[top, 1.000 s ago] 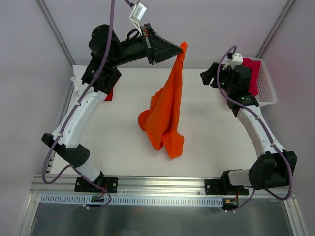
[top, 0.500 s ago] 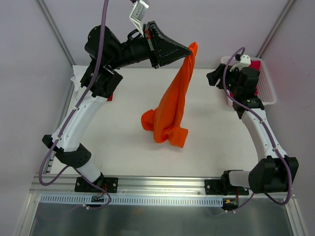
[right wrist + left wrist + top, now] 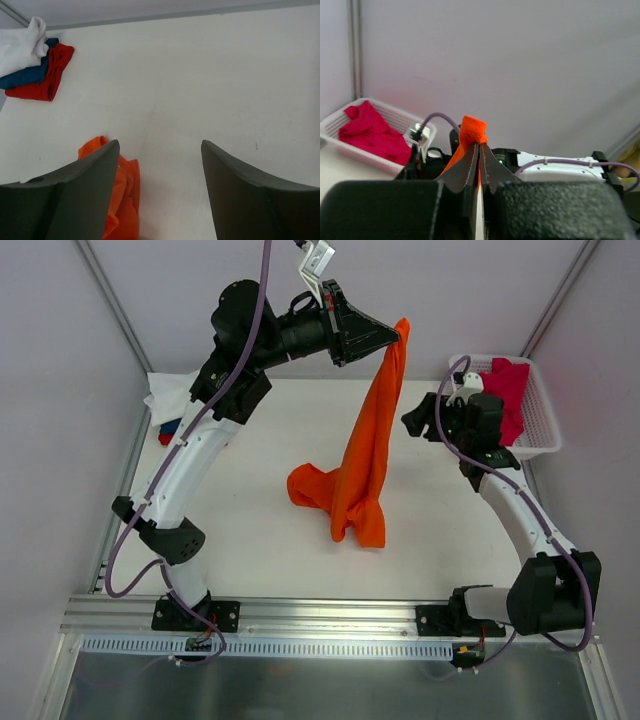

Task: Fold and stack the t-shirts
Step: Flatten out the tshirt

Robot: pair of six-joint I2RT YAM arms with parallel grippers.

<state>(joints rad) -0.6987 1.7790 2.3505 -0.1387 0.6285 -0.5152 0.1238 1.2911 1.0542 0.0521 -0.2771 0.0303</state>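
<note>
while the left end effector [image 3: 480, 150] clamps one orange t-shirt [image 3: 365, 455], the right end effector [image 3: 160, 145] gapes; seemingly three stacked shirts [image 3: 31, 75].

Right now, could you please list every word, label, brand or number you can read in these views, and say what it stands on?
None: the orange t-shirt, the stacked t-shirts and the basket show no legible writing in any view.

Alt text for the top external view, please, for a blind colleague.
The left hand, shut on an orange t-shirt, holds it up so its lower end bunches on the white table. The open right hand hovers beside the cloth, near a white basket holding a crimson-pink t-shirt.
</note>
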